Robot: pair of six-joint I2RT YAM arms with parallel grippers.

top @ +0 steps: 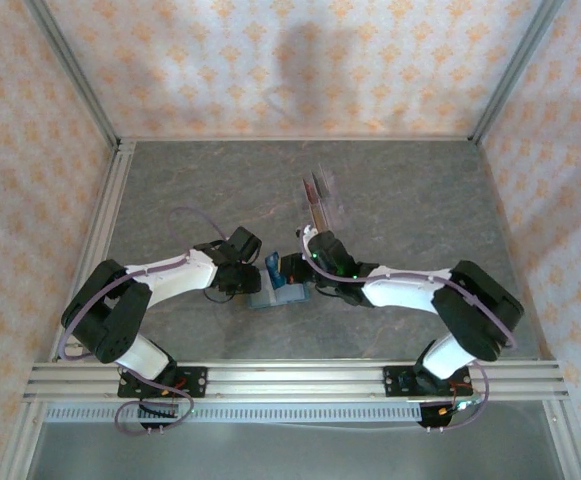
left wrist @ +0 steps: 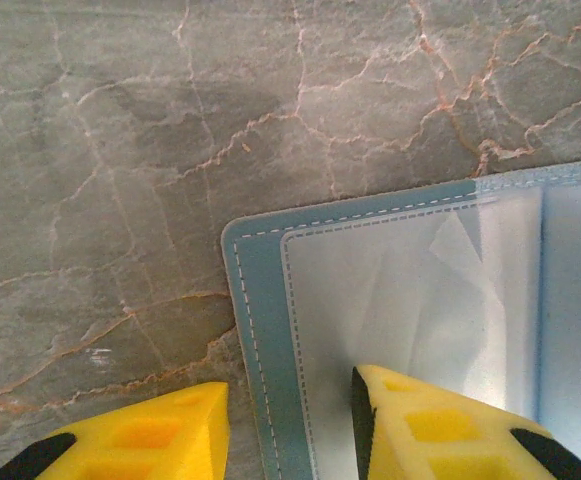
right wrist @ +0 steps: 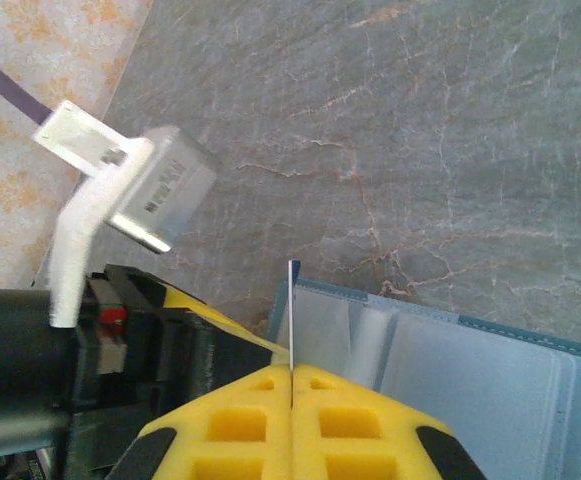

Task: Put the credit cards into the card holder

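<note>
The card holder lies open on the table between both arms, teal-edged with pale clear pockets. My right gripper is shut on a thin credit card, seen edge-on with a bluish corner. The card stands upright over the holder's middle. My left gripper is open, its yellow fingers straddling the holder's left border: one over the table, the other over the clear pocket. In the top view the left gripper and right gripper nearly meet above the holder.
A clear slotted rack stands behind the grippers, toward the table's middle back. The left wrist's camera housing and black finger mount sit close beside my right fingers. Aluminium rails border the near edge, and patterned walls enclose the table.
</note>
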